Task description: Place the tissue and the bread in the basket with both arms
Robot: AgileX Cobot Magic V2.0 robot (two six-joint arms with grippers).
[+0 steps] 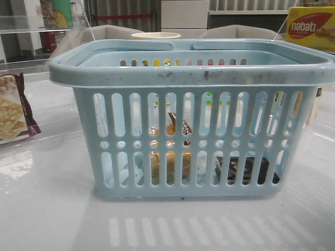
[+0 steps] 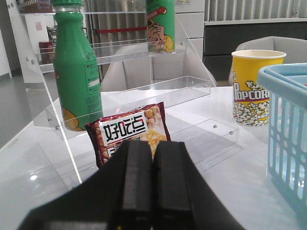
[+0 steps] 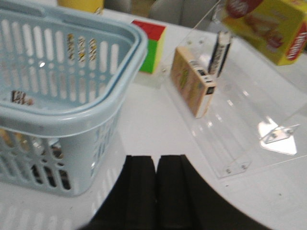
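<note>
The pale blue basket [image 1: 193, 68] stands in the middle of the table in the front view. Through its slots I see the golden-brown bread [image 1: 170, 164] with its dark band inside at the left, and the dark tissue pack [image 1: 243, 170] lying flat on the floor at the right. The basket's rim also shows in the left wrist view [image 2: 283, 84] and in the right wrist view [image 3: 72, 120]. My left gripper [image 2: 152, 148] is shut and empty, left of the basket. My right gripper [image 3: 156, 163] is shut and empty, right of the basket. Neither gripper shows in the front view.
A maroon-edged cracker packet [image 2: 129, 132] leans by a clear acrylic shelf [image 2: 158, 91] with a green bottle [image 2: 76, 72]. A popcorn cup [image 2: 252, 86] stands behind the basket. On the right are a yellow Nabati box [image 3: 273, 28], a tan box [image 3: 194, 79], and a colored cube [image 3: 151, 45].
</note>
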